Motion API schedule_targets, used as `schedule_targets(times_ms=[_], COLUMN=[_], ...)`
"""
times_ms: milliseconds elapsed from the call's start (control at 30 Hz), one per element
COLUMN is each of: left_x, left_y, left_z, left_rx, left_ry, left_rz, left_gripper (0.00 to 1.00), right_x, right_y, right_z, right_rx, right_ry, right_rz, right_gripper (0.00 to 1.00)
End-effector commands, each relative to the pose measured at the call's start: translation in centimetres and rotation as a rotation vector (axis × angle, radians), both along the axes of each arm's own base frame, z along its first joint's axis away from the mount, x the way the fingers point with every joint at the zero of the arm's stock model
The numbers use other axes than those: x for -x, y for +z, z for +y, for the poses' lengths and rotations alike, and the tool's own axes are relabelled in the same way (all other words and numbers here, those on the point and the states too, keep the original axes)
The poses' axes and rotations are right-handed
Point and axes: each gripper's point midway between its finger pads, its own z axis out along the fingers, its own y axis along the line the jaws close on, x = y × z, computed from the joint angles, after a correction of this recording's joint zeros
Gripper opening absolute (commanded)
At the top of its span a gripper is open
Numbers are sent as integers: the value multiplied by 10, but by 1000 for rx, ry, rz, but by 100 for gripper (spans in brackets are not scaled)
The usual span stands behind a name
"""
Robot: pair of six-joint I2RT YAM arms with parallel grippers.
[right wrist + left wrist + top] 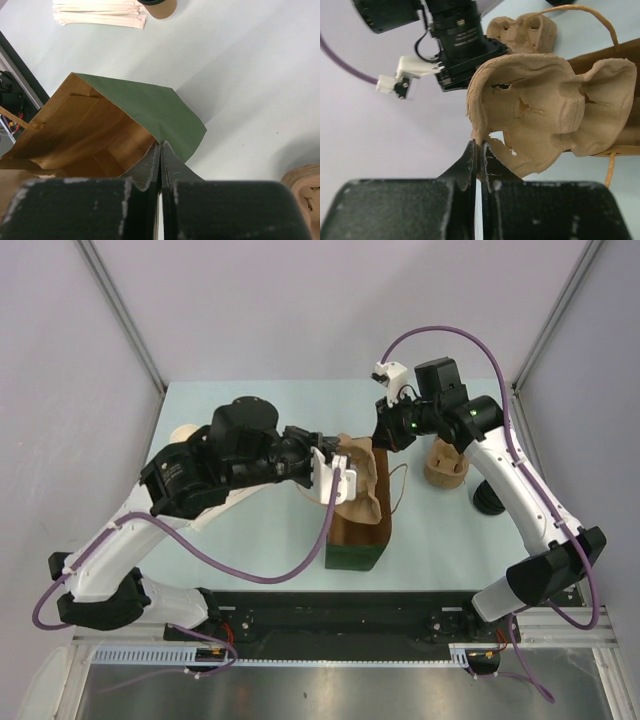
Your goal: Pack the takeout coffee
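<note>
What the next move turns on is where the takeout coffee [487, 502] lies from my hands. I take it to be the small cup with the round black plastic lid, standing on the table beside the wooden stirrers. From above I cannot make out the lid or the tan body. I judge it upright, its long axis vertical, so it would want a grasp from the side. It is well apart from both sets of jaws, off to the left of the upright green paper bag [150, 107], with the wooden stirrers near it. The left arm is plainly the nearer one. But my right gripper [160, 147] is closed on the bag's rim, holding the mouth open. My left gripper [479, 149] is closed on the edge of a single brown pulp carrier [540, 110] held at that mouth, so neither hand is free yet. The tan cup at the top edge of the right wrist view has a black lid. The pale, smooth tabletop [430, 560] is flat. Room round the coffee looks tight, with the stirrers close by, the table edge near and plain grey walls [300, 300] beyond.
</note>
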Motion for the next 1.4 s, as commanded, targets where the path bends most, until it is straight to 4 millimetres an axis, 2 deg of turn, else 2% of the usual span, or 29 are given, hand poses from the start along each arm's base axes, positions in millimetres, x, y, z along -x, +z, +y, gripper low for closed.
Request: schedule_targets(times_ms=[0,233,600,667,700,767,800,867,933,1367], left_x=[-2,3,4,4,5,2,4,2,0,-23], left_y=[-8,-41,-114,-120,-134,-137,-148,-151,-166,-192], left_z=[3,-11,-26,-27,-26,-29,-28,-31,-30,-27], left_rx=[-76,-184,-339,-333,-357,-328,-341,-322,-345,-342], left_ry=[28,65,83,84,81,91,85,87,97,167], left_rz=[-60,36,150,161,176,181,196,188,223,341], left_gripper=[0,0,0,0,0,0,0,0,0,0], right_x=[5,5,14,18,19,24,25,27,27,35], right_y=[21,23,21,21,20,19,18,19,19,16], right_z=[3,3,7,7,7,8,8,7,8,16], right_rx=[-40,-45,-56,-56,-55,-57,-58,-58,-61,-64], right_ry=[-4,-43,-12,1,5,27,35,44,46,113], right_rz=[-61,-64,-60,-61,-59,-55,-57,-70,-81,-84], right_gripper=[0,0,0,0,0,0,0,0,0,0])
